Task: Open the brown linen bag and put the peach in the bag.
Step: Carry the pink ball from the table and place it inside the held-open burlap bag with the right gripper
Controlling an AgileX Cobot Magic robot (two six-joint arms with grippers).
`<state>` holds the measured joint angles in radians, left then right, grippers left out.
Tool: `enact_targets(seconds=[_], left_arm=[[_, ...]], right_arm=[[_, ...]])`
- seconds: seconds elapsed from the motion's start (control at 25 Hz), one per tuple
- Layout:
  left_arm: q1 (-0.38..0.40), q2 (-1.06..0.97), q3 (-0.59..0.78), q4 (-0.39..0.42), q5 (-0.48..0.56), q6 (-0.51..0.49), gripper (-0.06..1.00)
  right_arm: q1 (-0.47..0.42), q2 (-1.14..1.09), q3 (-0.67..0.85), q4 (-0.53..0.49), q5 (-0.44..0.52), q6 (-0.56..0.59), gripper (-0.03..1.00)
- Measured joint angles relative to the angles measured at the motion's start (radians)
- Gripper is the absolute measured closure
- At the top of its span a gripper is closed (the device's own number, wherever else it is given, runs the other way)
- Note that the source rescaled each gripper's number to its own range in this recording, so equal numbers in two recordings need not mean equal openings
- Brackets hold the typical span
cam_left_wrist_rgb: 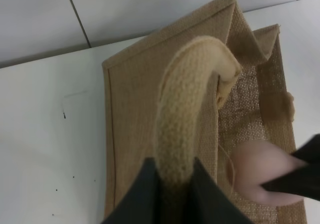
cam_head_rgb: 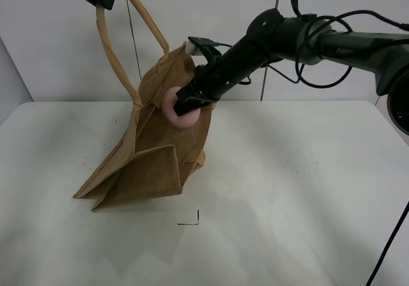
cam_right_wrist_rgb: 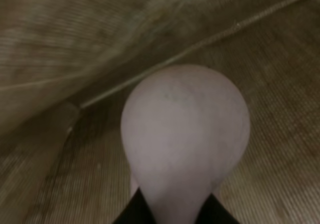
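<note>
white table (cam_head_rgb: 307, 190) carries slumped tan-brown woven burlap bag (cam_head_rgb: 153, 164) | left claw (cam_left_wrist_rgb: 172, 184) clamped on its raised beige loop handle (cam_left_wrist_rgb: 185, 108) | right claw (cam_head_rgb: 192, 99) clamped on round dusty-pink peach (cam_head_rgb: 172, 107), which protrudes past the claw tips at the bag's open mouth

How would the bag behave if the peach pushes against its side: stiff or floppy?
Probably floppy: the bag hangs slanted from one handle in the jaws of the left gripper, its bottom creased on the table. Its side would likely yield to the peach. It seems light, since one handle holds it up.
</note>
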<state>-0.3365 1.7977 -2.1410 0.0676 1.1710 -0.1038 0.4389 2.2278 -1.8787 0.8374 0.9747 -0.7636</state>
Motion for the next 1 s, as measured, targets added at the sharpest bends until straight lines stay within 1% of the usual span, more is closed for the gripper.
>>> enact_targets(seconds=[0.08, 0.24, 0.36, 0.44, 0.52, 0.56, 0.6, 0.68, 0.72, 0.76, 0.84, 0.92, 1.0], left_arm=[[0.000, 0.000, 0.000, 0.000, 0.000, 0.000, 0.94], [0.000, 0.000, 0.000, 0.000, 0.000, 0.000, 0.94], [0.000, 0.000, 0.000, 0.000, 0.000, 0.002, 0.94], [0.000, 0.000, 0.000, 0.000, 0.000, 0.003, 0.94], [0.000, 0.000, 0.000, 0.000, 0.000, 0.003, 0.94], [0.000, 0.000, 0.000, 0.000, 0.000, 0.003, 0.94], [0.000, 0.000, 0.000, 0.000, 0.000, 0.003, 0.94], [0.000, 0.000, 0.000, 0.000, 0.000, 0.003, 0.94], [0.000, 0.000, 0.000, 0.000, 0.000, 0.003, 0.94], [0.000, 0.000, 0.000, 0.000, 0.000, 0.003, 0.94], [0.000, 0.000, 0.000, 0.000, 0.000, 0.003, 0.94], [0.000, 0.000, 0.000, -0.001, 0.000, 0.003, 0.94], [0.000, 0.000, 0.000, -0.002, 0.000, 0.003, 0.94]], right_arm=[[0.006, 0.032, 0.000, 0.027, -0.030, -0.006, 0.97], [0.052, 0.059, 0.000, 0.012, -0.104, -0.009, 0.97], [0.100, 0.059, 0.000, -0.027, -0.170, -0.007, 0.97], [0.121, 0.060, 0.000, -0.061, -0.204, 0.019, 0.97], [0.132, 0.061, 0.000, -0.104, -0.230, 0.054, 0.93], [0.132, 0.061, 0.000, -0.123, -0.236, 0.070, 0.87], [0.132, 0.061, 0.000, -0.138, -0.239, 0.086, 0.76], [0.132, 0.061, 0.000, -0.160, -0.239, 0.111, 0.45], [0.132, 0.061, 0.000, -0.163, -0.238, 0.123, 0.26], [0.133, 0.061, 0.000, -0.171, -0.232, 0.132, 0.14], [0.135, 0.061, -0.013, -0.200, -0.208, 0.163, 0.03], [0.135, 0.060, -0.042, -0.253, -0.149, 0.212, -0.01], [0.135, 0.055, -0.081, -0.329, -0.096, 0.282, -0.02]])
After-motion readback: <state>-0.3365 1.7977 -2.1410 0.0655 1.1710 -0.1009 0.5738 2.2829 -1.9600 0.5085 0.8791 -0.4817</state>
